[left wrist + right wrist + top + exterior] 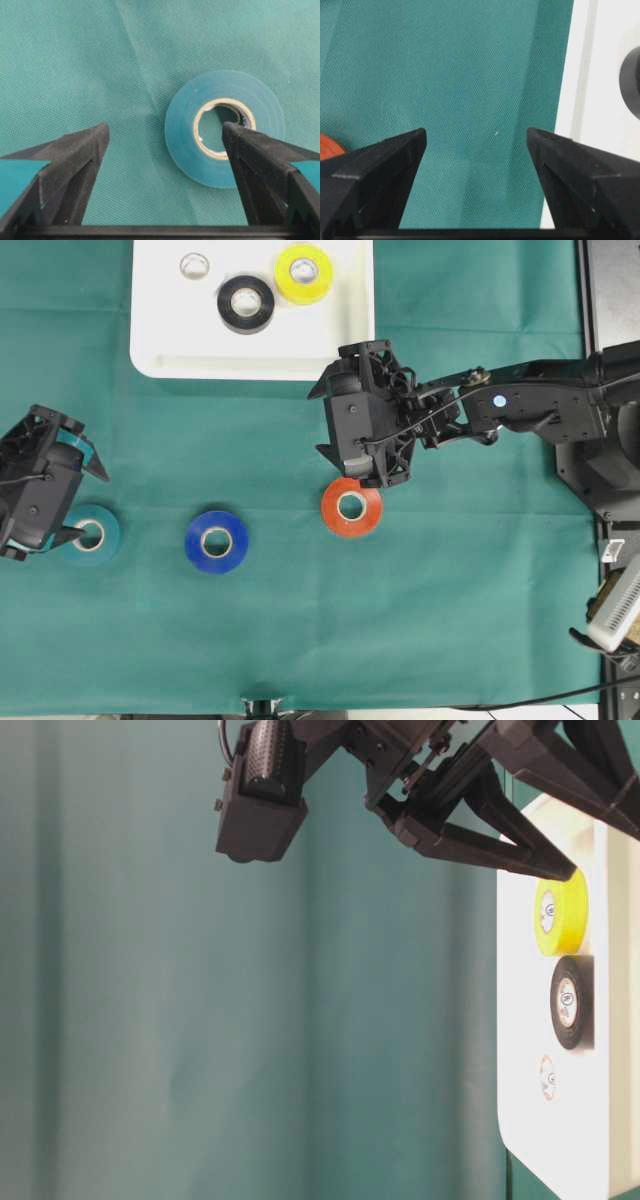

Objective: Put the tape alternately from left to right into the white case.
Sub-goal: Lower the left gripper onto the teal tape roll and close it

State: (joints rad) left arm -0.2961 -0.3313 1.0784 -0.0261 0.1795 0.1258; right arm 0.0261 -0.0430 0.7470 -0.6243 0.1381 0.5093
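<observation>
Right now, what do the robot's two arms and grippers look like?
Both are matte black. The right gripper has a boxy open-frame body with thin black cables along its arm and a small pale round dot. The left gripper has teal patches on its wedge-shaped jaws.

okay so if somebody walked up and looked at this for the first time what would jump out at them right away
Probably the bright rolls of tape on the green cloth: the red roll right under the right gripper, the blue roll in the middle, and the teal roll at the far left, with the open left gripper over it, one finger across its core. At the top, the white case already holds the yellow roll, black roll and white roll.
</observation>
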